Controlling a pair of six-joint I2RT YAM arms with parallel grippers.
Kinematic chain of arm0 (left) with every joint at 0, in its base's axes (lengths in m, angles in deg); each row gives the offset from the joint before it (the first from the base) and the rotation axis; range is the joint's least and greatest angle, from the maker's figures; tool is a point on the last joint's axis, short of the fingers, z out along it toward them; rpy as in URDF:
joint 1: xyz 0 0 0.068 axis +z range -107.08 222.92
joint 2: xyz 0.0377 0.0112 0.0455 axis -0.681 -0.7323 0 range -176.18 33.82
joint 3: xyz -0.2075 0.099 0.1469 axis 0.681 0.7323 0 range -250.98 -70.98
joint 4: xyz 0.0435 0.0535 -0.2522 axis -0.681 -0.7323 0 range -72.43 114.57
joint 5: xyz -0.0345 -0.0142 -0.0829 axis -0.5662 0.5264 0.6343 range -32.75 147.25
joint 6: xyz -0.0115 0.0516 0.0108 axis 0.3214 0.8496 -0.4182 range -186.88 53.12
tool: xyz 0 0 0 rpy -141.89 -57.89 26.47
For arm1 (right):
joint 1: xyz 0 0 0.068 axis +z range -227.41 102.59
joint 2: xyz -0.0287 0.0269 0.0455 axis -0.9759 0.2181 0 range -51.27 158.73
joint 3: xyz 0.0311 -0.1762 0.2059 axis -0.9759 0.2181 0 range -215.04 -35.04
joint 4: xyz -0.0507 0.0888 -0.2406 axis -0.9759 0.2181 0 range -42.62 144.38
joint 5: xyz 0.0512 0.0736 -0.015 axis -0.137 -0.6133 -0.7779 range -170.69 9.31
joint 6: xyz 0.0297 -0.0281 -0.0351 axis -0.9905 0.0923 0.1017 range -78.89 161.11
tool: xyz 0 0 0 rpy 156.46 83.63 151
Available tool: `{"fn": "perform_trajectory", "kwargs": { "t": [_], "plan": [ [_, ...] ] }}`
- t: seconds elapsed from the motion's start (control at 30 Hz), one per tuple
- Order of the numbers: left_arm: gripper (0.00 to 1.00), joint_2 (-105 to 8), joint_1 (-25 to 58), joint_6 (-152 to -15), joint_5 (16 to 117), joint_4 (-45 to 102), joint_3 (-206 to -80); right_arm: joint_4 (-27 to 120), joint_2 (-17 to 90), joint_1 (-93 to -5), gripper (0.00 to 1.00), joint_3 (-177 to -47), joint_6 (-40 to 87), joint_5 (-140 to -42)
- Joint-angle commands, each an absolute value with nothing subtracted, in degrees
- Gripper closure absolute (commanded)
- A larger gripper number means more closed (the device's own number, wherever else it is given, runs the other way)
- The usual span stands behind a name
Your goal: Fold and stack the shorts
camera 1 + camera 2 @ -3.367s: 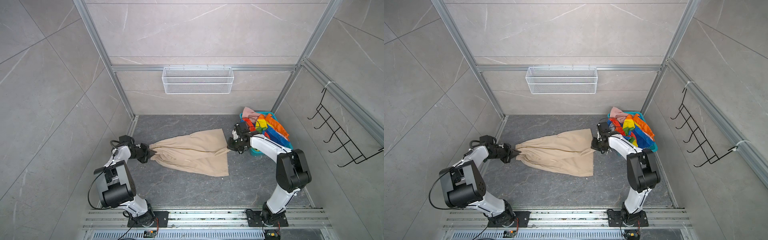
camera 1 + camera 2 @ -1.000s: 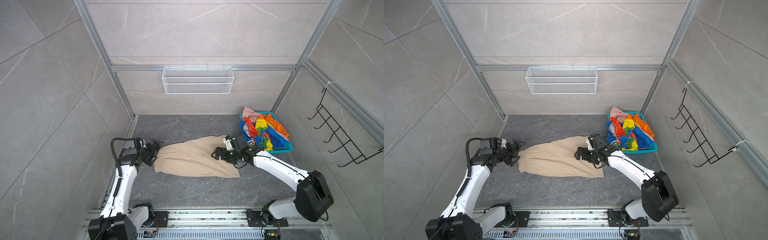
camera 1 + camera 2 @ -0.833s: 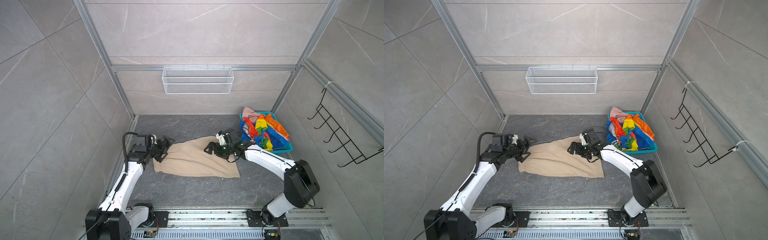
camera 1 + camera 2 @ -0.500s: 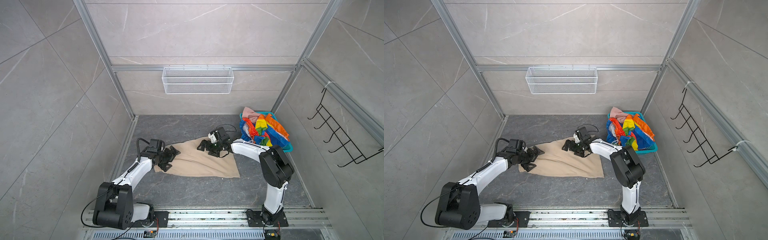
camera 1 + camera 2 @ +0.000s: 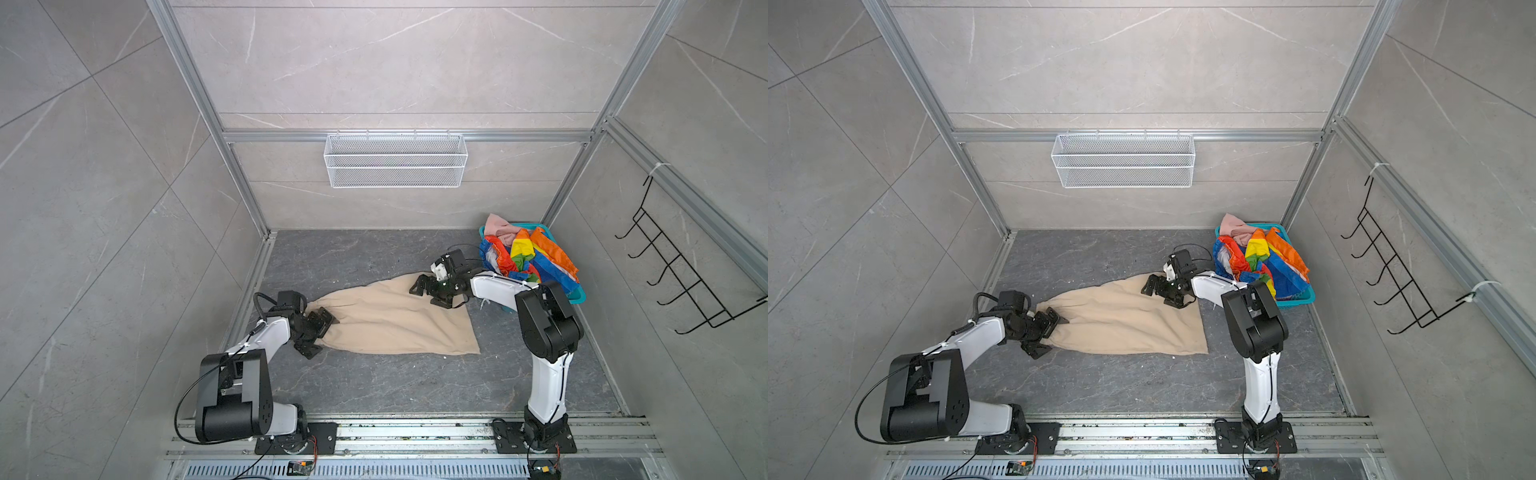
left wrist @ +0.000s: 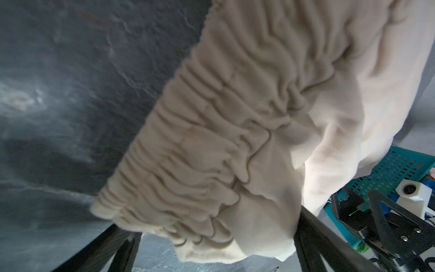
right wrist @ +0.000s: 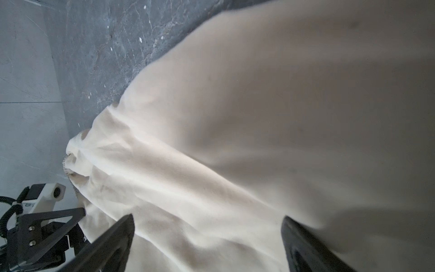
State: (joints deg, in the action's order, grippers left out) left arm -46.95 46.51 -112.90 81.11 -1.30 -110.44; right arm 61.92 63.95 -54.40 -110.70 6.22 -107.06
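**Both grippers are hovering wide open at opposite ends of the beige shorts**

The beige shorts (image 5: 390, 320) are lying flat on the floor (image 5: 374, 382), with their long axis running from left to right between the arms. The rainbow shorts (image 5: 528, 257) and pink shorts (image 5: 498, 226) are sitting piled in the basket (image 5: 575, 296).

The left gripper (image 5: 320, 334) is straddling the gathered waistband (image 6: 211, 141), which is lying just ahead of and between its fingers (image 6: 106, 249). It is spread fully and holding nothing. The right gripper (image 5: 428, 294) is sitting over the far edge near the leg end, also spread fully and empty, with cloth under its fingers (image 7: 113, 242). Each arm is nearer its own end, so I judge a two-handed pinch of both ends to be the coming move.

A few seconds ago both grippers were at the ends of a wider-spread garment. A second ago the left one was already at the waist, and it is still there. The right one is sitting nearer the far edge.
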Motion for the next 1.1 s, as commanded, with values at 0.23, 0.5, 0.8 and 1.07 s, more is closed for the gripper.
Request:
{"fn": "perform_trajectory", "kwargs": {
  "t": [0.23, 0.5, 0.8, 1.07],
  "plan": [
    [0.01, -30.06, 47.05, -102.63, 64.38, -5.63, -115.89, 68.33, 49.67, -54.59, 0.01, -108.74, 8.68, -105.04],
    [0.05, -43.79, 47.42, -95.94, 71.83, -8.12, -121.57, 69.34, 45.10, -54.81, 0.01, -104.15, 10.07, -104.95],
    [0.10, -51.39, 47.43, -96.73, 68.47, -5.98, -123.25, 66.50, 42.77, -55.86, 0.01, -97.15, 9.87, -106.67],
    [0.15, -54.68, 47.48, -97.92, 67.97, -1.41, -120.52, 63.97, 42.42, -57.06, 0.01, -92.23, 9.43, -108.71]
  ]
}}
